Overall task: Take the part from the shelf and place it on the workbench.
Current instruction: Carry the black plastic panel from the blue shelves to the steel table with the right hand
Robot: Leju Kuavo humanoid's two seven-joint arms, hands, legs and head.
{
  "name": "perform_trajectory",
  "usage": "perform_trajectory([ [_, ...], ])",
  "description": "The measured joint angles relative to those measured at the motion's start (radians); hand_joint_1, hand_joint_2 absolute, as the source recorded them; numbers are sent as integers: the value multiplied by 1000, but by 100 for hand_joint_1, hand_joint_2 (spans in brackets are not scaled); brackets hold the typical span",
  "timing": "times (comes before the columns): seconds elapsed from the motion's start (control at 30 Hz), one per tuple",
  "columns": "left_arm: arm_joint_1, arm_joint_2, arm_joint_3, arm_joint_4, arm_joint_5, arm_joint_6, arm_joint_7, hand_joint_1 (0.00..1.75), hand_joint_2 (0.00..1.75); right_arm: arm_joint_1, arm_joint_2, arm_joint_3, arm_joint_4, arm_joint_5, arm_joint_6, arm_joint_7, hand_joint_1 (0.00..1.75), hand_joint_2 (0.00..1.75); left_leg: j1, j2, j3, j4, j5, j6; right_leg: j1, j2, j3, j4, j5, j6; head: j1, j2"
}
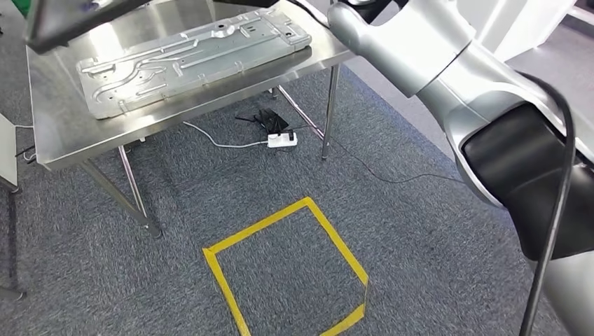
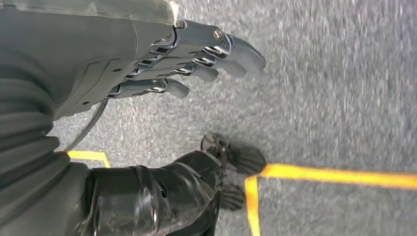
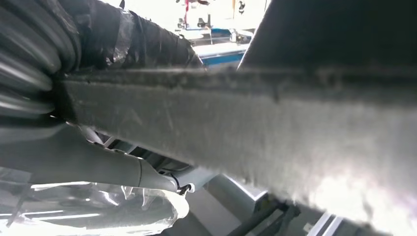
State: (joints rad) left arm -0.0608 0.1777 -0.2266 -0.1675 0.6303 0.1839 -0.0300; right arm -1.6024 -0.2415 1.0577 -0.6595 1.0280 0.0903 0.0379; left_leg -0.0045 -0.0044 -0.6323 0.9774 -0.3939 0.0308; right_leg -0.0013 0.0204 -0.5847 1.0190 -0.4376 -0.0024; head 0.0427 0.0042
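A long grey metal part (image 3: 255,132) runs edge-on across the right wrist view, lying against my right hand (image 3: 74,157). The thick thumb sits above it and the hand grips it. In the head view the same part shows as a dark flat slab (image 1: 77,21) hanging over the far left of the steel workbench (image 1: 70,140). My right arm (image 1: 434,63) reaches up past the bench's right corner. A second pressed metal panel (image 1: 189,59) lies flat on the bench top. My left hand (image 2: 187,64) hangs over the carpet with its fingers straight and holds nothing.
The bench stands on thin steel legs (image 1: 136,189) over grey carpet. A white power strip (image 1: 282,140) and its cables lie under it. A yellow tape square (image 1: 280,217) marks the floor in front. Another stand's edge (image 1: 8,150) is at the left.
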Motion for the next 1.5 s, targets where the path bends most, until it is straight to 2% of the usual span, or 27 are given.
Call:
perform_trajectory([
  [0.07, 0, 1, 0, 0, -2, 1, 0, 0, 175, 0, -7, -6, -2, 3, 1, 0, 175, 175, 3, 1, 18, -8, 0, 9, -1, -4, -21, 52, -25, 8, 3, 0],
  [0.17, -4, 2, 0, 0, -3, 1, 2, 0, 175, 5, -14, -12, -6, 10, 6, -2, 175, 175, 3, 3, 31, -9, -11, 17, -5, -8, -125, 226, -97, 18, 5, 0],
  [0.2, -4, 1, 0, 0, -3, 1, 3, 0, 175, 10, -16, -12, -7, 12, 8, -2, 175, 175, 4, 2, 35, -7, -17, 17, -7, -9, -155, 263, -106, 20, 5, 0],
  [0.23, -4, 1, 0, 0, -3, 0, 3, 0, 175, 15, -18, -12, -7, 12, 10, -3, 175, 175, 5, 1, 41, -4, -24, 16, -10, -9, -168, 267, -97, 22, 6, 0],
  [0.27, -3, 0, 0, 0, -3, 0, 4, 0, 175, 19, -21, -12, -7, 13, 11, -3, 175, 175, 7, 0, 47, 1, -33, 13, -13, -10, -162, 232, -67, 23, 6, 0],
  [0.33, -2, 0, 0, 0, -3, -1, 4, 0, 175, 22, -25, -12, -8, 14, 13, -4, 175, 175, 10, -3, 56, 16, -53, 2, -17, -11, -120, 104, 15, 26, 6, 0],
  [0.4, -4, 1, 0, 0, -4, -1, 4, 0, 175, 23, -27, -12, -11, 15, 14, -4, 175, 175, 10, -5, 54, 27, -68, -9, -16, -7, -92, 22, 50, 18, 5, 0],
  [0.5, -5, 1, 0, 0, -5, -2, 4, 0, 175, 27, -28, -13, -15, 15, 14, -5, 175, 175, 10, -5, 52, 35, -76, -23, -13, -4, -82, 11, 49, -5, 5, 0],
  [0.57, -5, 1, 0, 0, -6, -3, 2, 0, 175, 29, -28, -13, -16, 17, 14, -4, 175, 175, 12, -2, 32, 83, -91, -31, -14, -5, -69, 8, 43, -16, 4, 0],
  [0.67, -7, 1, 0, 0, -7, -2, 2, 0, 175, 32, -27, -14, -18, 19, 12, -4, 175, 175, 14, 0, -75, 266, -153, -41, -13, -5, -52, 7, 28, -28, 3, 0],
  [0.7, -6, 1, 0, 0, -6, -2, 2, 0, 175, 35, -26, -14, -18, 20, 12, -5, 175, 175, 14, 0, -107, 309, -166, -41, -11, -5, -45, 7, 22, -29, 3, 0],
  [0.73, -6, 1, 0, 0, -6, -2, 3, 0, 175, 39, -25, -14, -18, 20, 12, -5, 175, 175, 14, 0, -124, 317, -159, -40, -8, -4, -36, 7, 15, -29, 3, 0],
  [0.77, -5, 2, 0, 0, -6, -3, 3, 0, 175, 42, -25, -14, -18, 21, 12, -5, 175, 175, 13, 0, -121, 286, -131, -36, -5, -4, -26, 7, 8, -30, 3, 0],
  [0.83, -5, 5, 0, 0, -6, -3, 4, 0, 175, 43, -25, -14, -18, 24, 12, -5, 175, 175, 9, 0, -75, 148, -40, -22, -1, -4, -6, 6, -7, -29, 3, 0],
  [0.87, -5, 7, 0, 0, -6, -3, 5, 0, 175, 42, -25, -14, -18, 25, 11, -5, 175, 175, 5, 1, -51, 85, -15, -14, 0, -4, 2, 5, -13, -27, 4, 0],
  [0.9, -5, 10, 0, 0, -6, -4, 5, 0, 175, 41, -24, -14, -18, 25, 10, -5, 175, 175, 0, 2, -32, 44, -3, -7, -1, -4, 6, 2, -17, -24, 4, 0],
  [0.97, -5, 15, 0, 0, -6, -4, 5, 0, 175, 43, -24, -14, -18, 26, 9, -5, 175, 175, -8, 2, -14, 15, -10, 4, -1, -4, 12, 2, -16, -12, 4, 0],
  [1.07, -4, 19, 0, 0, -6, -3, 5, 0, 175, 46, -26, -14, -18, 26, 8, -5, 175, 175, -4, 3, 21, -8, -4, 15, -2, -7, 4, 37, -31, 1, 9, 0],
  [1.1, -4, 19, 0, 0, -6, -3, 6, 0, 175, 44, -26, -15, -18, 27, 8, -4, 175, 175, -3, 3, 30, -11, -6, 18, -3, -9, -20, 79, -49, 3, 12, 0],
  [1.17, -6, 19, 0, 0, -6, -2, 9, 0, 175, 45, -26, -16, -18, 29, 4, -4, 175, 175, -3, 4, 40, -10, -16, 23, -5, -10, -96, 202, -96, 10, 18, 0],
  [1.2, -6, 18, 0, 0, -6, -2, 11, 0, 175, 49, -25, -16, -18, 30, 1, -3, 175, 175, -3, 4, 45, -9, -24, 23, -7, -10, -133, 253, -112, 13, 19, 0],
  [1.23, -6, 18, 0, 0, -6, -3, 12, 0, 175, 56, -25, -16, -18, 31, -3, -1, 175, 175, -2, 3, 52, -6, -32, 22, -9, -10, -157, 273, -113, 17, 21, 0],
  [1.27, -5, 18, 0, 0, -6, -4, 13, 0, 175, 62, -25, -16, -18, 31, -8, 2, 175, 175, 0, 1, 60, -3, -41, 20, -10, -11, -163, 259, -93, 19, 22, 0],
  [1.33, -5, 18, 0, 0, -6, -8, 14, 0, 175, 69, -24, -16, -18, 32, -18, 7, 175, 175, 4, -3, 77, 10, -65, 12, -14, -12, -132, 139, -3, 22, 24, 0],
  [1.4, -6, 20, 0, 1, -6, -13, 14, 0, 175, 72, -20, -16, -17, 33, -29, 10, 175, 175, 5, -6, 82, 23, -86, 1, -13, -11, -101, 35, 54, 16, 22, 0],
  [1.43, -7, 21, 0, 1, -6, -15, 14, 0, 175, 75, -17, -16, -17, 34, -33, 11, 175, 175, 4, -5, 81, 27, -93, -4, -11, -10, -97, 16, 61, 10, 20, 0],
  [1.5, -8, 24, 0, 1, -5, -17, 16, 0, 175, 81, -9, -16, -16, 37, -36, 12, 175, 175, 4, -5, 81, 31, -98, -14, -8, -8, -91, 15, 55, -5, 19, 0],
])
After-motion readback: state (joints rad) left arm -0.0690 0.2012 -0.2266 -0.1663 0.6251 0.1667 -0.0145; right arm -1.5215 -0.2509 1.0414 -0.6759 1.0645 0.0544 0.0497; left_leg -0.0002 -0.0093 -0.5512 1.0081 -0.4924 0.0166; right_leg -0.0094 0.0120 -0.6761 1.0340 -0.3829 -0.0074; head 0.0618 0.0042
